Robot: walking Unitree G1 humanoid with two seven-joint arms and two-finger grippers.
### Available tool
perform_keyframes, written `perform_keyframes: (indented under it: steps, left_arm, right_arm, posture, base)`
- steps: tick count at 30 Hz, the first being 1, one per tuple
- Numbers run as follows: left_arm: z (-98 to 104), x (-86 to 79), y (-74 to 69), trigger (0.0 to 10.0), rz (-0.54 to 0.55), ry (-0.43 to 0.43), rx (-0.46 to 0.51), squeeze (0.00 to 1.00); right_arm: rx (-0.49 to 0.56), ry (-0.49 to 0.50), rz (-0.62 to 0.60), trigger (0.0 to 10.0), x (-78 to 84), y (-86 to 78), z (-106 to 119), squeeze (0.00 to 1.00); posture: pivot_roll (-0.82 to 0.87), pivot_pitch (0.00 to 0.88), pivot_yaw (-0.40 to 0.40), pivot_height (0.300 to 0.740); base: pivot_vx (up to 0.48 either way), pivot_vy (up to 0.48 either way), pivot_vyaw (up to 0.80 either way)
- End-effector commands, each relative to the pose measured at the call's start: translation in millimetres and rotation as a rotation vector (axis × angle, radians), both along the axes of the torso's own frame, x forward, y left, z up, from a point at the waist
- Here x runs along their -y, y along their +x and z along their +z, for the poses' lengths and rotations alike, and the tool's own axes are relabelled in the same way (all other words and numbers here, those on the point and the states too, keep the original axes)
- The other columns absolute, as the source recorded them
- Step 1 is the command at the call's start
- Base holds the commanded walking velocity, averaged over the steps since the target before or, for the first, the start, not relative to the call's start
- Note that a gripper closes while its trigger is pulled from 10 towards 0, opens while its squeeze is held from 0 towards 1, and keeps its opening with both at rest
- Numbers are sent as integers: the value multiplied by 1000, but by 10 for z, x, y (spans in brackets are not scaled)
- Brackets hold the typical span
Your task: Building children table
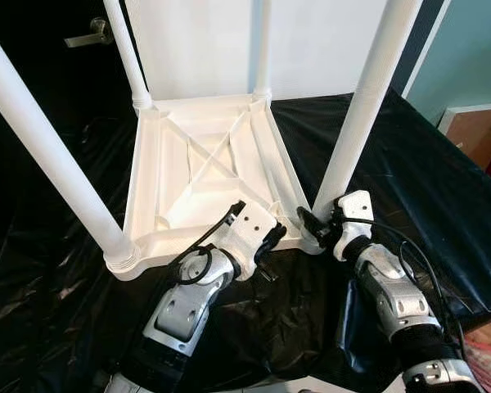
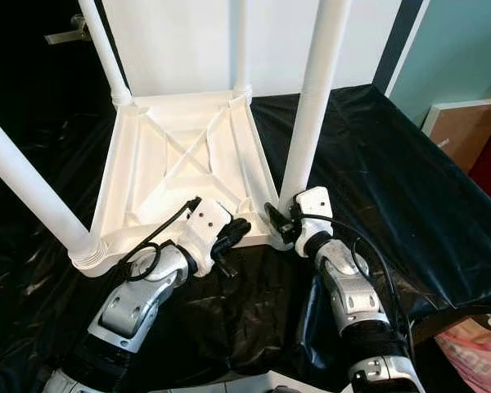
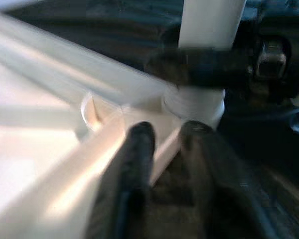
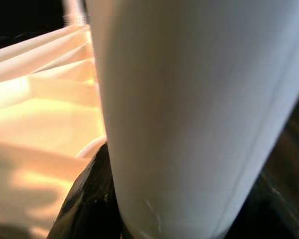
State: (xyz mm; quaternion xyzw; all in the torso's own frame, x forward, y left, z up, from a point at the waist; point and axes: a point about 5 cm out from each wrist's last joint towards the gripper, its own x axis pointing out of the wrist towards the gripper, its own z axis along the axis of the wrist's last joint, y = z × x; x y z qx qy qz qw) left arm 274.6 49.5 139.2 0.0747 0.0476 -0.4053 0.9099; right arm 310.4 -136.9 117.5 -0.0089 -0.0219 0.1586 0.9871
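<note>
- White ribbed plastic tabletop lies upside down, frame centre, on crinkled black sheet.
- Right gripper clasps round leg; left gripper, nearly closed, hovers over the rim.

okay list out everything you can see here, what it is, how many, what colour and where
Tabletop: one, white, upside down on the black sheet.
Legs: four, white, standing up from the tabletop's corners.
Sheet: one, black, crinkled, under everything.
Door handle: one, metal, far left.
Board: one, brown, far right by the teal wall.
Left gripper: black, at the tabletop's near edge.
Right gripper: black, closed around the near right leg's base.
</note>
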Motion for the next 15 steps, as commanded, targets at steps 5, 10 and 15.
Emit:
perform_keyframes:
  steps: [5,10,15]
  left_arm:
    - [26,4,-92,10000,-100,-19,-23,1000]
    - [30,-11,-91,10000,-73,3,-11,1000]
    - [52,-23,-89,10000,-55,-7,-13,0]
  right_arm:
    - [-128,67,-208,10000,-42,-131,-284,0]
    - [-115,113,-251,10000,-175,-169,-258,0]
    - [-88,124,-248,10000,-252,-194,-190,0]
  posture:
    - [-27,67,-30,740]
    - [-22,76,-32,740]
    - [-15,86,-34,740]
  base:
    - [0,0,0]
    - [0,0,0]
    - [0,0,0]
